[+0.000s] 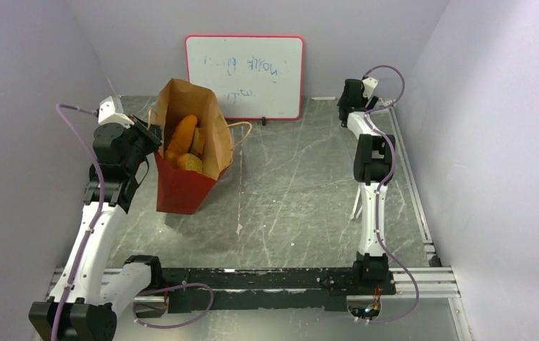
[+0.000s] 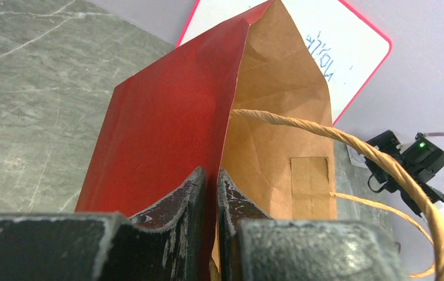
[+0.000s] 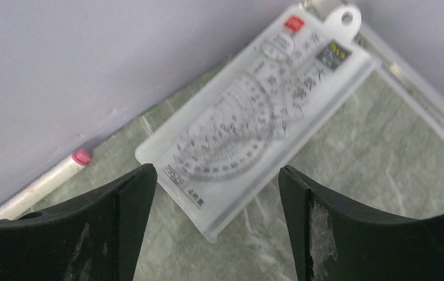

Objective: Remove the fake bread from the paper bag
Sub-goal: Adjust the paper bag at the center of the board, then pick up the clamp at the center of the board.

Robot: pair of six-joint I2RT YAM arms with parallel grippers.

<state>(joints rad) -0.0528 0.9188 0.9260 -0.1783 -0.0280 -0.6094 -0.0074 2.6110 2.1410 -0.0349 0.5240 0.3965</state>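
Observation:
The paper bag (image 1: 183, 186), red outside and brown inside, stands open at the left of the table. Inside it I see the long orange loaf (image 1: 182, 136) and two tan-orange rolls (image 1: 190, 163); the round brown slice is hidden. My left gripper (image 1: 154, 138) is shut on the bag's left rim; in the left wrist view (image 2: 210, 182) the red wall (image 2: 167, 134) is pinched between the fingers. An orange-tan loop handle (image 2: 383, 161) arcs to the right. My right gripper (image 3: 216, 193) is open and empty at the far right corner, far from the bag.
A red-framed whiteboard (image 1: 245, 74) leans on the back wall behind the bag. Under the right gripper lie a clear protractor packet (image 3: 254, 123) and a white marker with a pink cap (image 3: 44, 184). A metal rail (image 1: 280, 278) runs along the near edge.

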